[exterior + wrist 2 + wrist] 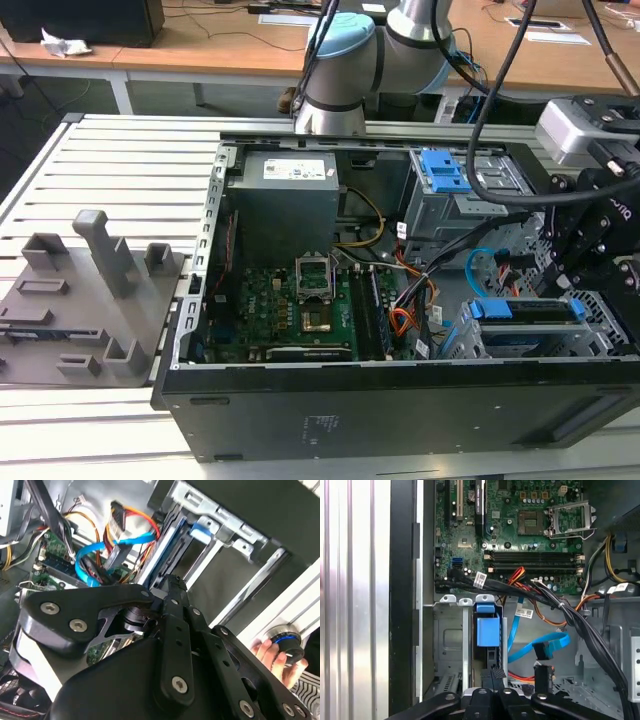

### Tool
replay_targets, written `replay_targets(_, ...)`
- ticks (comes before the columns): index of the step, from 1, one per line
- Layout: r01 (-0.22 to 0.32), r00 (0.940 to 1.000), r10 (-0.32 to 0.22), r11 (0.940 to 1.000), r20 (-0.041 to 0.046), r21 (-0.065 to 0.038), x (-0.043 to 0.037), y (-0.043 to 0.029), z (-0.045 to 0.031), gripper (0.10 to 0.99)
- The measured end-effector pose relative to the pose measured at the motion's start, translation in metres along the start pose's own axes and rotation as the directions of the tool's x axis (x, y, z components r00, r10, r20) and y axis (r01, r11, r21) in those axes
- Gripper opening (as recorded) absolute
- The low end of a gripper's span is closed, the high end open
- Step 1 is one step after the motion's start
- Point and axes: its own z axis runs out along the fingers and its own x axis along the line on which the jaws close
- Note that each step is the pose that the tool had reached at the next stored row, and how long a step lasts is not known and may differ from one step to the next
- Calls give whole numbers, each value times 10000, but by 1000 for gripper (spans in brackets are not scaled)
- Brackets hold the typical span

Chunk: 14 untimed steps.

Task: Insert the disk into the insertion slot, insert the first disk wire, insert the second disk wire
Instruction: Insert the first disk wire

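While the disk (487, 630) sat in the insertion slot (451, 645)
My closed pincer (493, 674) met its end; seating probably needed a straight push.

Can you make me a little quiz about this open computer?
1. True or false: the black metal computer case is open, showing its green circuit board.
2. What is the robot's black tool nearest to? A) the flat disk with a blue plastic tab, at the low grey sheet-metal bay; B) a red fan; C) a yellow screwdriver.
3. Fill in: the loose flat cable beside that bay is ____.
Key: 1 true; 2 A; 3 blue.
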Motion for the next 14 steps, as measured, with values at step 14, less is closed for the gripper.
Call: replay_targets(14, 0, 10000, 0, 10000, -10, -3, -4, -152, -83, 106)
